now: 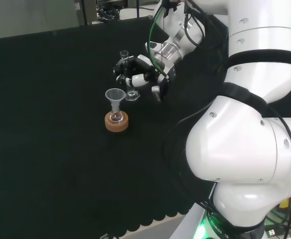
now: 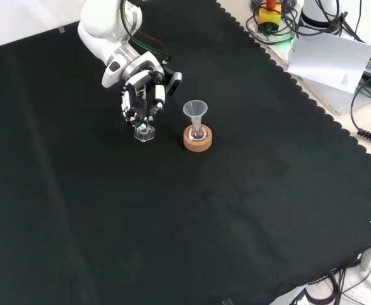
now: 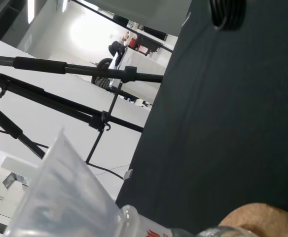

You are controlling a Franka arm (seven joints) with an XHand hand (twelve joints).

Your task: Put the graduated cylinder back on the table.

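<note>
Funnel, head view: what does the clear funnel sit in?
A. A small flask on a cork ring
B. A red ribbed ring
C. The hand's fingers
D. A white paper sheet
A: the funnel stands with its stem in a small flask that rests on a cork ring, beside the hand curled round the graduated cylinder.

Graduated cylinder point(image 1: 125, 69) mid-body hidden behind robot hand point(image 1: 135, 74)

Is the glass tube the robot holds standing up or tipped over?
Standing up. The graduated cylinder stands vertical, its base by the cloth, with the hand's fingers curled round it.
</note>
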